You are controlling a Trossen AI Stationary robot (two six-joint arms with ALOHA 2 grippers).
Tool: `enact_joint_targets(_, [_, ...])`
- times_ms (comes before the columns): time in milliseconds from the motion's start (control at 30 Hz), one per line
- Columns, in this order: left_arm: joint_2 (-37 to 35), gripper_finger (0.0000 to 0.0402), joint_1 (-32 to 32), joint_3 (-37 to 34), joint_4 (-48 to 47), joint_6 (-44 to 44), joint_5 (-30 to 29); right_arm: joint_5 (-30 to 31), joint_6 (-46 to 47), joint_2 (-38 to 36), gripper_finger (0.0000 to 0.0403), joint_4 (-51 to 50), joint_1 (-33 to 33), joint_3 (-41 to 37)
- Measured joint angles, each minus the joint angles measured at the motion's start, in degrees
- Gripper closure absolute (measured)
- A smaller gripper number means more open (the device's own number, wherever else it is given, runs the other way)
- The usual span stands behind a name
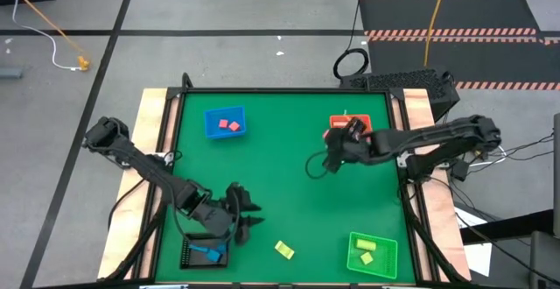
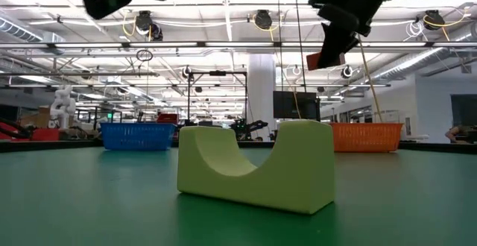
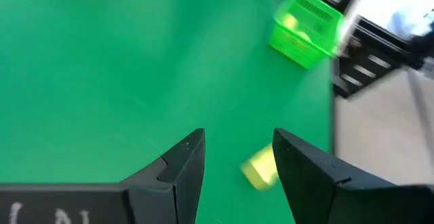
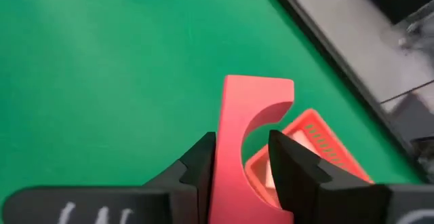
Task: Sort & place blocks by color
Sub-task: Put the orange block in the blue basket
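Pink arch block [image 4: 247, 136], rigid and light by my judgement, sat clamped across its thin leg in my right claw [image 4: 242, 163] above the red tray [image 4: 319, 146]; my left claw [image 3: 237, 163] hung open.

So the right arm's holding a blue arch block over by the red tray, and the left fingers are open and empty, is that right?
Not quite: the arch block in the right gripper is pink-red, not blue, as the right wrist view shows. It is by the red tray. The left gripper is open and empty, with a yellow block on the table beyond it.
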Motion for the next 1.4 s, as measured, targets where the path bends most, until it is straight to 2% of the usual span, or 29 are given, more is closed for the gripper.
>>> enact_joint_targets(100, [0.00, 0.0227, 0.79, 0.00, 0.04, 4.33, -5.98, -1.73, -1.69, -3.00, 0.0300, 4.84, -0.30, -2.72])
enact_joint_targets(267, [0.00, 0.0227, 3.13, 0.00, 0.04, 11.42, -12.45, -10.69, -3.68, -7.23, 0.0278, 18.84, 0.03, -8.94])
enact_joint_targets(433, [0.02, 0.0227, 5.71, 0.00, 0.06, 16.14, -12.60, -16.64, -3.63, -10.48, 0.0289, 30.33, 0.03, -15.63])
enact_joint_targets(533, [0.02, 0.0227, 6.77, -0.01, 0.05, 21.06, -12.62, -22.15, -2.72, -11.98, 0.0296, 38.22, 0.03, -19.93])
enact_joint_targets(700, [0.18, 0.0227, 8.42, 0.00, 1.55, 34.33, -12.60, -35.20, 2.90, -12.36, 0.0274, 56.01, 0.07, -26.86])
enact_joint_targets(833, [1.52, 0.0227, 10.14, -0.02, 7.34, 47.48, -12.60, -39.65, 7.90, -11.91, 0.0252, 64.86, 0.11, -30.46])
enact_joint_targets(967, [3.77, 0.0227, 11.74, 0.00, 15.43, 57.41, -12.54, -40.69, 8.46, -11.58, 0.0255, 67.73, 0.82, -31.31])
enact_joint_targets(1067, [4.96, 0.0227, 13.13, 0.02, 17.59, 59.89, -11.36, -40.59, 8.20, -11.42, 0.0265, 66.32, 0.78, -31.30])
enact_joint_targets(1233, [5.41, 0.0227, 14.54, 0.00, 17.27, 55.70, -8.13, -40.67, 4.87, -11.44, 0.0275, 59.89, 0.69, -31.28])
enact_joint_targets(1400, [5.44, 0.0227, 15.74, 0.00, 17.49, 48.27, -2.70, -40.57, 4.71, -10.85, 0.0257, 53.80, 1.13, -31.28])
